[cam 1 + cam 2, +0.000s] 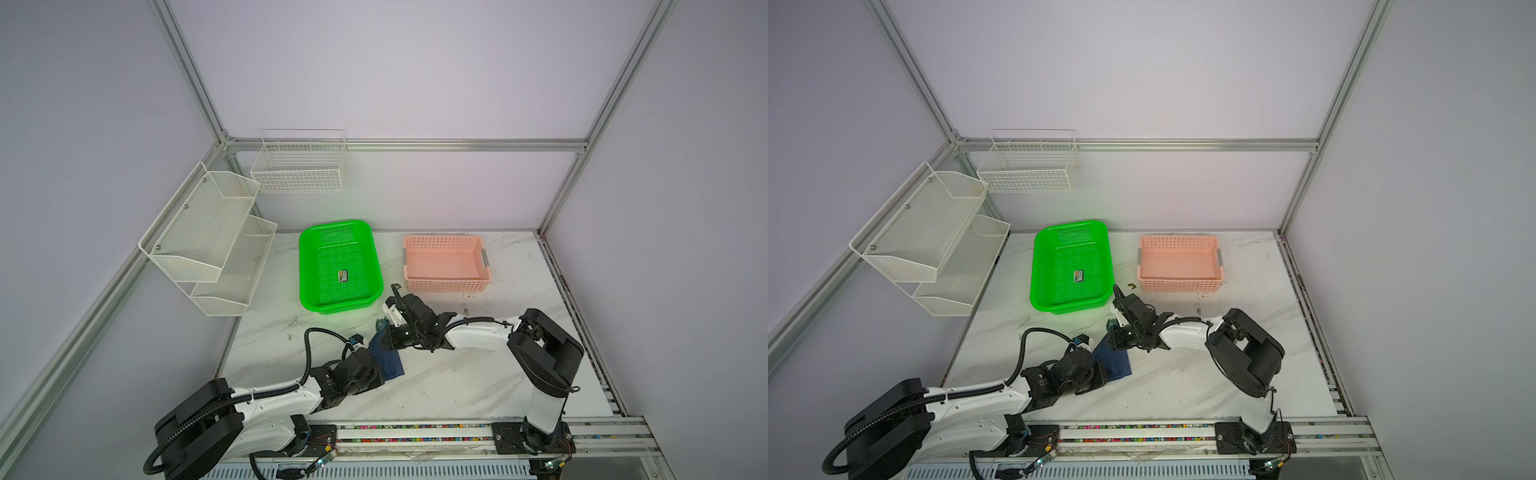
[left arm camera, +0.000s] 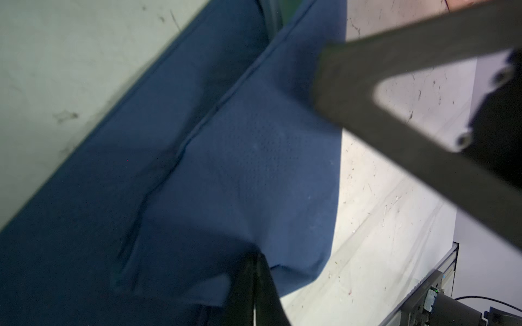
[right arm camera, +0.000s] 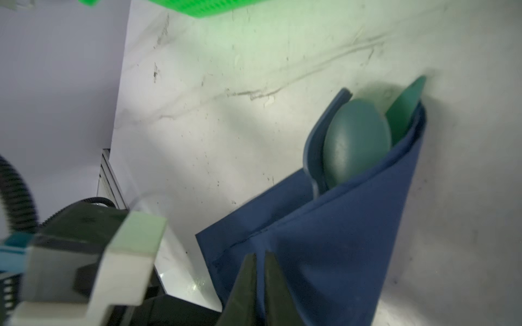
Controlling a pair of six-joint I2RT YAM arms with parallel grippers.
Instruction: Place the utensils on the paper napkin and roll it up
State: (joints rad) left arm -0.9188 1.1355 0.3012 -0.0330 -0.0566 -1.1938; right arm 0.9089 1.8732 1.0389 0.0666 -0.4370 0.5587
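The navy paper napkin (image 1: 392,365) (image 1: 1118,365) lies on the marble table between both arms, one flap folded over the utensils. In the right wrist view a teal spoon bowl (image 3: 356,141) and a greener utensil tip (image 3: 406,98) poke out of the napkin (image 3: 339,240) fold. A teal bit of the spoon (image 1: 381,323) shows past the napkin's far end. My right gripper (image 3: 259,254) (image 1: 386,338) stands with jaws almost together, just above the flap. My left gripper (image 2: 255,256) is shut on the napkin (image 2: 254,155) near its other end, lifting the sheet there.
A green basket (image 1: 308,266) holding a small black card (image 1: 344,275) stands just behind the napkin. A pink basket (image 1: 446,286) sits to its right. White wire racks (image 1: 208,241) (image 1: 299,174) hang at the back left. The rail (image 1: 415,432) runs along the front edge.
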